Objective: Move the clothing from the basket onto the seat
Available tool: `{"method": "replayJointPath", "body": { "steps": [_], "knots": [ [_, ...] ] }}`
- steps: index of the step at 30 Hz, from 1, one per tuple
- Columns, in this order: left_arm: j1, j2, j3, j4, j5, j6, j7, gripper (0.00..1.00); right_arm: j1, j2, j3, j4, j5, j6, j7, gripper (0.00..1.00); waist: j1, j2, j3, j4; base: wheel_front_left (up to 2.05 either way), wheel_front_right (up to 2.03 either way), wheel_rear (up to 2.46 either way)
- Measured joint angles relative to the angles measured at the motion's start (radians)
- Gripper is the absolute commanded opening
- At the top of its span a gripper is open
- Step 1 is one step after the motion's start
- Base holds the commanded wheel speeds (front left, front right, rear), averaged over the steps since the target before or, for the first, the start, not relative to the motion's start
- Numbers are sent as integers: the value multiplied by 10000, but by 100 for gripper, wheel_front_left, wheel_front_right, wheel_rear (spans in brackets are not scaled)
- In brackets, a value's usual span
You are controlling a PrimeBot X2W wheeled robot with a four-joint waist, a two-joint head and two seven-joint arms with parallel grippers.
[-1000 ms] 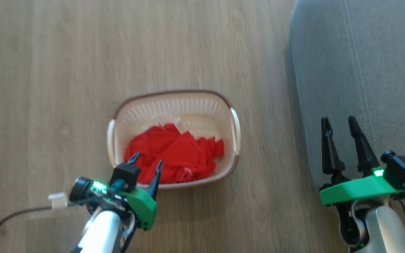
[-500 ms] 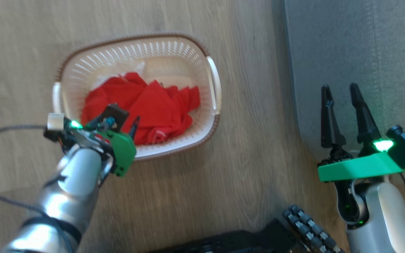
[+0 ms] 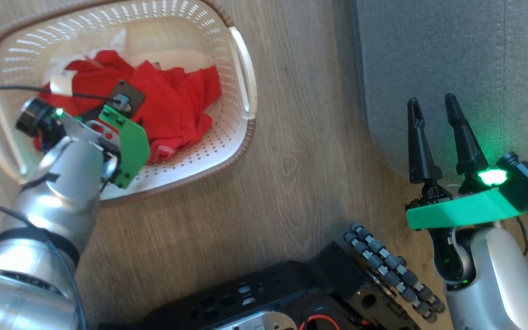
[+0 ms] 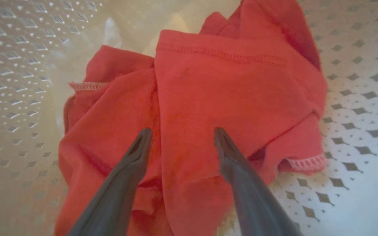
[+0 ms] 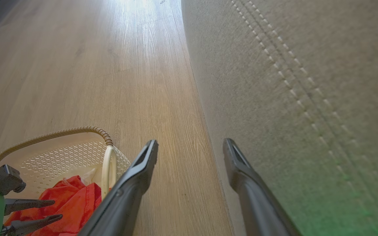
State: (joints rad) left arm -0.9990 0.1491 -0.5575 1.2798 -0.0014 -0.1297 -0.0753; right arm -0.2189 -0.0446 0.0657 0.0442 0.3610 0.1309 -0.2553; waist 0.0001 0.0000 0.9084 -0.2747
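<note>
Since the earlier frame, the left tool [image 4: 180,131] has passed from the near rim down into the basket [image 3: 245,137]; the head camera has dipped as well. The clothing [image 4: 235,88] lies crumpled in the basket's bottom. The tool's released, wide-set fingers straddle a red fold, gripping nothing. The right tool [image 3: 431,100] hangs equally spread and empty over the edge of the seat [image 3: 452,46]. Judged step: closing on fabric; no garment has reached the seat.

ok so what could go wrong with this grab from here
The open left end effector is over bunched clothing: it may pinch one thin fold and slip. Reaching deep could catch the perforated basket and drag it. The black cable crossing the basket might snag.
</note>
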Motion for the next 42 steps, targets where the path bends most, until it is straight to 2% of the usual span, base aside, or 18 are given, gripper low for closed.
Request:
{"method": "replayJointPath", "body": {
  "steps": [3,4,7,10,22,23,24,35,42],
  "knots": [
    [-161,171,-313,17,-84,0,407,100,-2,38,-4,-107,125,2,0,100,0,0,196,-133,0,0,0],
    [-309,410,-449,46,-79,0,917,100,-4,69,4,-167,355,2,0,100,0,0,372,-243,0,0,0],
    [-477,746,-545,132,-77,13,1586,100,-12,77,100,-309,389,2,-2,100,0,0,573,-383,0,0,0],
    [-617,848,-614,169,-56,245,1816,100,-26,77,205,-418,389,0,-27,100,0,0,741,-494,0,0,0],
    [-925,1047,-1139,163,180,188,2780,100,-170,81,466,-575,389,0,-59,100,-1,0,1116,-840,0,0,0],
    [-925,1047,-1129,163,123,198,2844,42,-170,81,476,-589,391,0,-59,100,-1,0,1124,-855,0,0,0],
    [-925,1047,-1164,165,102,194,2863,0,-170,82,485,-596,393,0,-59,100,-1,0,1125,-869,0,0,0],
    [-925,1103,-1239,169,-96,121,2851,0,-176,84,493,-594,464,2,-58,100,-1,0,1052,-906,0,0,0],
    [-826,1024,-1269,186,-328,98,2619,0,-234,84,347,-383,481,2,-56,100,-1,0,619,-751,0,0,0]
  ]
}}
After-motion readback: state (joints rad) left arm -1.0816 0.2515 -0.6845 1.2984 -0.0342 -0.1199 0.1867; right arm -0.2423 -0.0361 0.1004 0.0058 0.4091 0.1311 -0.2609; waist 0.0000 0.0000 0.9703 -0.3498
